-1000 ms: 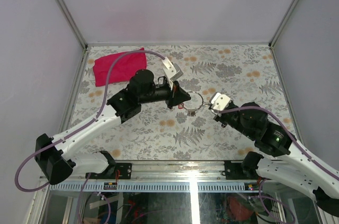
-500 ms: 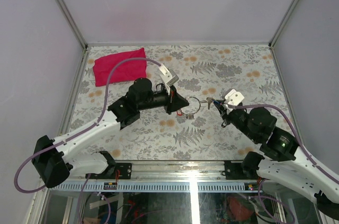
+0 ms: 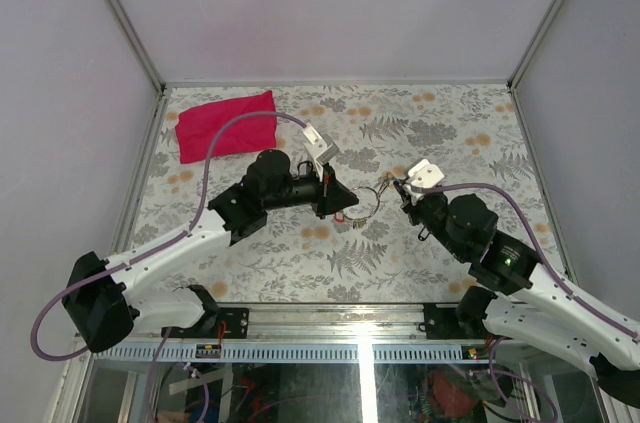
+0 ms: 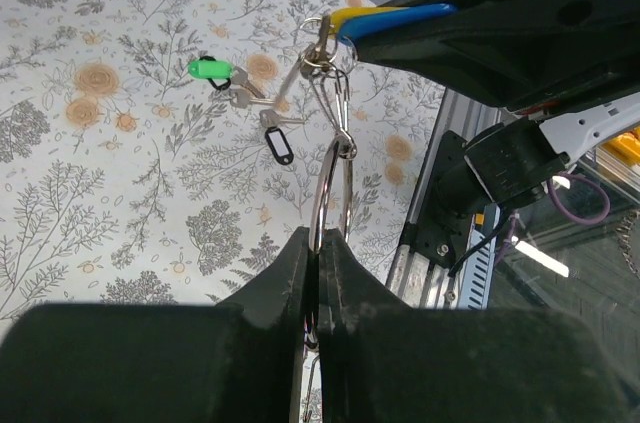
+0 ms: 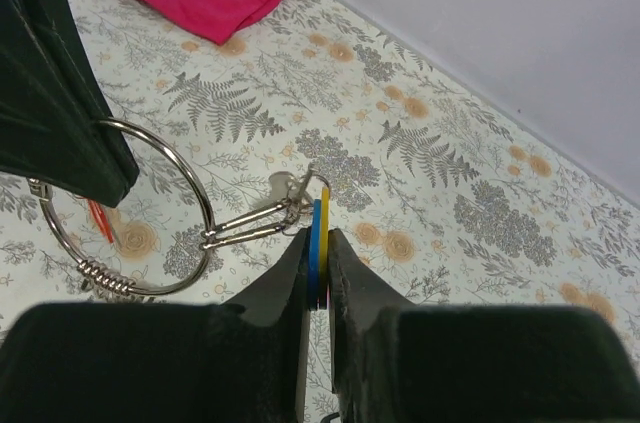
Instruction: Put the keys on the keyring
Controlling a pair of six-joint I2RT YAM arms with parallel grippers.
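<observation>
- The keyring (image 4: 330,178) is hidden at its lower end between the left jaws.
- Blue and yellow key tags (image 5: 318,233) show only edges between the right jaws.
- From above, the keys (image 3: 385,182) look too small to separate.

A crumpled magenta cloth (image 3: 225,123) lies at the far left corner of the surface (image 3: 450,123), which carries a grey fern and orange blossom print. Pale walls (image 3: 330,3) rise from the surface's far and side edges, with metal posts (image 3: 120,13) at its far corners.
</observation>
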